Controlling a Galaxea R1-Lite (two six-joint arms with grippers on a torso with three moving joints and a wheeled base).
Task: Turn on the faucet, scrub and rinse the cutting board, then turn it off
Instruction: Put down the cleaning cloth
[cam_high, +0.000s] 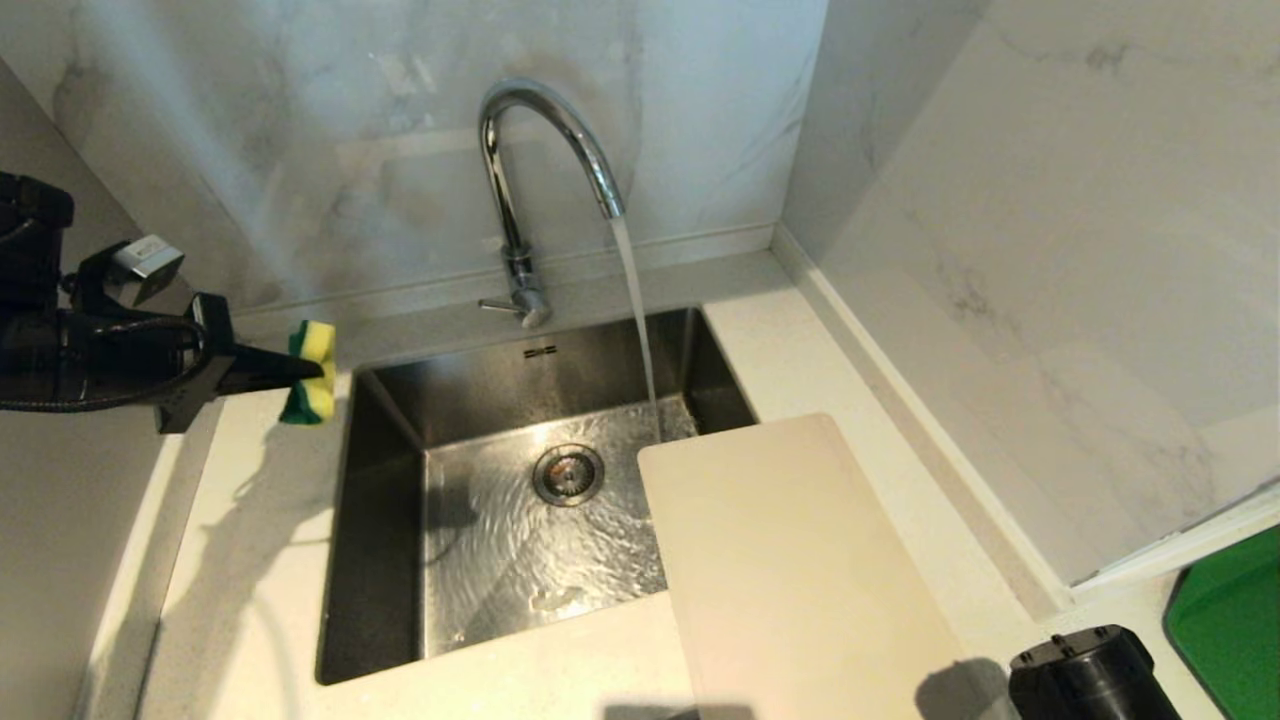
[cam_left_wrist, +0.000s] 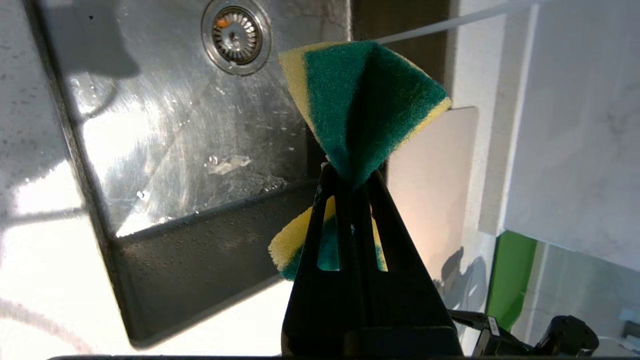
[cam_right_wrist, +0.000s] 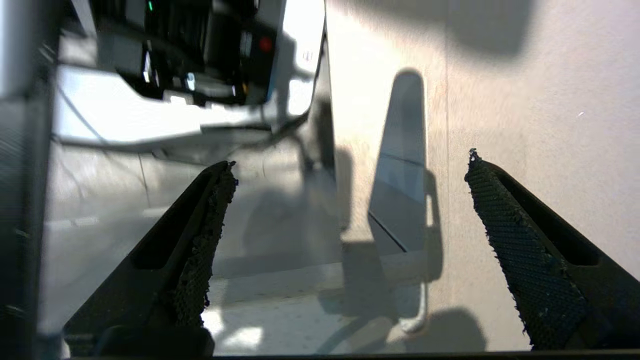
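Meanwhile left pincer (cam_high: 300, 372) clamps sponge (cam_high: 312, 372); right pincer (cam_right_wrist: 345, 200) agape over cutting board (cam_high: 800, 570); no legible writing

Cutting board (cam_high: 800, 570) right of sink (cam_high: 380, 560) (overhanging), faucet (cam_high: 520, 200) behind.

Strong daylight lit the scene, with bright glare on the wet steel sink (cam_high: 400, 560) and rippling highlights around the drain (cam_high: 568, 474). The chrome faucet (cam_high: 520, 160) gleamed. Soft shadows fell across the pale bench (cam_high: 250, 600) at left. In the left wrist view the bench was blown out white. The right wrist view was blurred, with dark finger shadows on the cutting board (cam_right_wrist: 500, 100).
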